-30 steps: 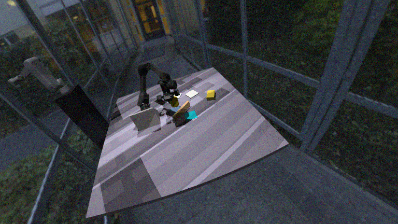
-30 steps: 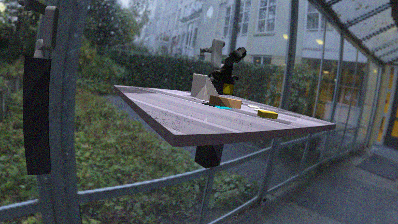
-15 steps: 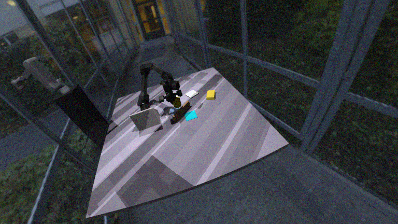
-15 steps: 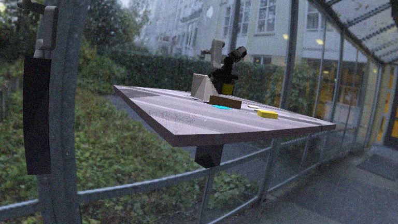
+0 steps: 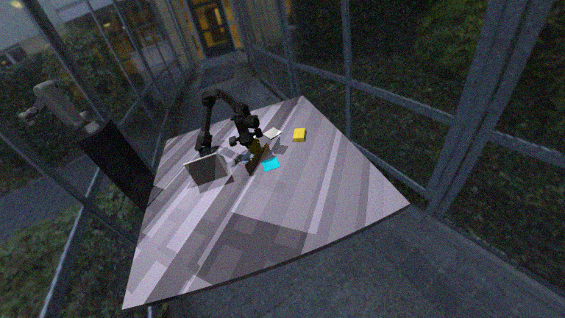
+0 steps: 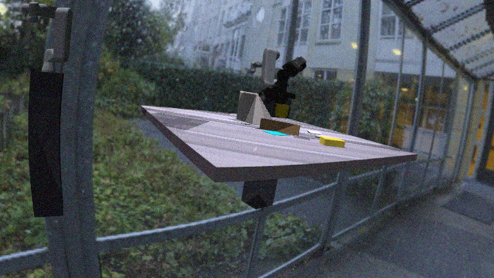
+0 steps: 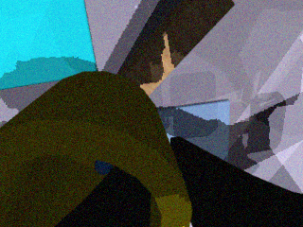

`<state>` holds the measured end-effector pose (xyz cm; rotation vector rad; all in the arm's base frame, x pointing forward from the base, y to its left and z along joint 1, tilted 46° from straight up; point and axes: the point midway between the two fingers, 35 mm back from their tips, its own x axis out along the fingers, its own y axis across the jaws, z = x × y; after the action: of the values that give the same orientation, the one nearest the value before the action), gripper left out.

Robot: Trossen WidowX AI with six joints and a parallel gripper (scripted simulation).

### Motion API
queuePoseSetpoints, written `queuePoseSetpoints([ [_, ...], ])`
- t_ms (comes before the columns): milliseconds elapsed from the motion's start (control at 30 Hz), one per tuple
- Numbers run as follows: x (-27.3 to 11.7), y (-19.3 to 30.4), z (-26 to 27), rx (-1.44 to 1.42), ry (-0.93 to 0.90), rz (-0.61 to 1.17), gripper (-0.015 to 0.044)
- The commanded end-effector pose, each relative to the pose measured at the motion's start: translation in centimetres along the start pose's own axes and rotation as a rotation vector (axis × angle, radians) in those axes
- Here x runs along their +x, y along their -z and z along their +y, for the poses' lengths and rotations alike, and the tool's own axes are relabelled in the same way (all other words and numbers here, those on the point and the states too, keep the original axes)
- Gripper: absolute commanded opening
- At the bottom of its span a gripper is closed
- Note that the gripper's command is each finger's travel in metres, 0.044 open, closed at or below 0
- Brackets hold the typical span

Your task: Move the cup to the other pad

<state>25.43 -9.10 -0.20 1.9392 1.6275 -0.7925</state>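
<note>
The dark yellow cup [image 5: 254,146] [image 6: 282,110] [image 7: 90,101] is held above the table. My gripper [image 5: 251,139] [image 6: 282,103] [image 7: 158,149] is shut on its wall. A small blue marble [image 7: 102,166] shows inside the cup; the other contents are hidden. The light blue pad [image 5: 245,157] [image 7: 208,113] lies partly shadowed on the arm's side of a brown wooden barrier [image 5: 265,152] [image 6: 278,125] [image 7: 194,24]. The cyan pad [image 5: 271,164] [image 6: 273,132] [image 7: 43,30] lies on its other side. In the wrist view the cup's rim overlaps the cyan pad's lower corner.
A beige upright wedge [image 5: 207,169] [image 6: 247,106] stands near the light blue pad. A yellow block [image 5: 299,134] [image 6: 332,141] and a flat white piece [image 5: 272,132] [image 6: 314,132] lie on the far side. A grey arm [image 5: 58,104] stands beyond the table's edge.
</note>
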Motion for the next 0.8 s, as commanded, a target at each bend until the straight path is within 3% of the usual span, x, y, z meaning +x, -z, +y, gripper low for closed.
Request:
queuePoseSetpoints([
  [0,-0.3,-0.8,0.8,-0.010,-0.004,-0.009,0.0000],
  [767,-0.5,-3.6,3.5,-0.011,-0.006,-0.011,0.0000],
])
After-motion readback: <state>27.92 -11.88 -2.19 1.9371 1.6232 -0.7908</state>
